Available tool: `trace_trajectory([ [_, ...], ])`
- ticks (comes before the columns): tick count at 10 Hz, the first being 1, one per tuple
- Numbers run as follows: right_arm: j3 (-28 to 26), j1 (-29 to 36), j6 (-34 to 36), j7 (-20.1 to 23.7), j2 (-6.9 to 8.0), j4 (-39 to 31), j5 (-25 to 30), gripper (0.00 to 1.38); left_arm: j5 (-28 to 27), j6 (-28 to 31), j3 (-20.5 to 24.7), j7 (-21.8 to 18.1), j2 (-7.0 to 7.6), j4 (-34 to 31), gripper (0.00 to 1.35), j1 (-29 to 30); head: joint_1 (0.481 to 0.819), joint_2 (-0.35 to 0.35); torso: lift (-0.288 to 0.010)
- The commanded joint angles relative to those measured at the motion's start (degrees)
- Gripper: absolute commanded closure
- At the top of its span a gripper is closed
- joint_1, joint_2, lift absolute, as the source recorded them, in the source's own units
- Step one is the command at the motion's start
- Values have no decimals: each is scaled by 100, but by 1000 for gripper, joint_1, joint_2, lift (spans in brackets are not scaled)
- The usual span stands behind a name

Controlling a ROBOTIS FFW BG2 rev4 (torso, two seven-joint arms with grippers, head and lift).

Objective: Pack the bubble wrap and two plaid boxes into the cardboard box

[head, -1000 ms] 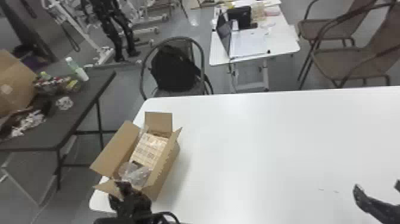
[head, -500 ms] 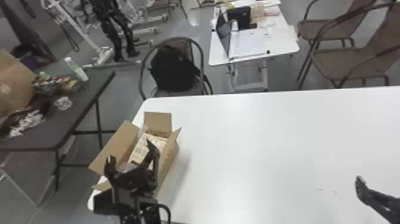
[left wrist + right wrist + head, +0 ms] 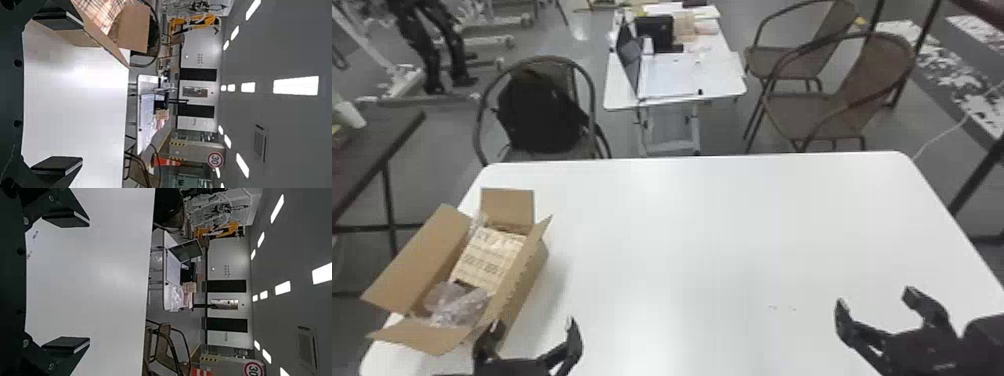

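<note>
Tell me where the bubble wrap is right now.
In the head view, the bubble wrap is bunched inside the cardboard box, at the left of the white table, in the box's near end beside a plaid box.

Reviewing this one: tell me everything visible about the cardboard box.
The cardboard box is plain brown, upright on the white table at the robot's left, its four top flaps splayed open. Inside, crumpled clear bubble wrap lies at the end nearer the robot, with plaid packaging beyond it. One finger of the open left gripper overlaps its near corner in the head view; contact is unclear.
</note>
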Motion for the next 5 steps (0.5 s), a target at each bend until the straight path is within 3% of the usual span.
trace_trajectory([
  [1, -72, 429, 31, -11, 4, -246, -49, 225, -21, -16, -6, 82, -15, -177, 94, 368, 695, 119, -50],
  [3, -72, 763, -189, -354, 39, -316, -198, 225, -241, -148, 65, 205, -15, -221, 94, 430, 695, 124, -50],
  [5, -63, 693, -224, -283, 48, -237, -216, 225, -250, -157, 38, 178, -15, -221, 94, 403, 695, 123, -50],
])
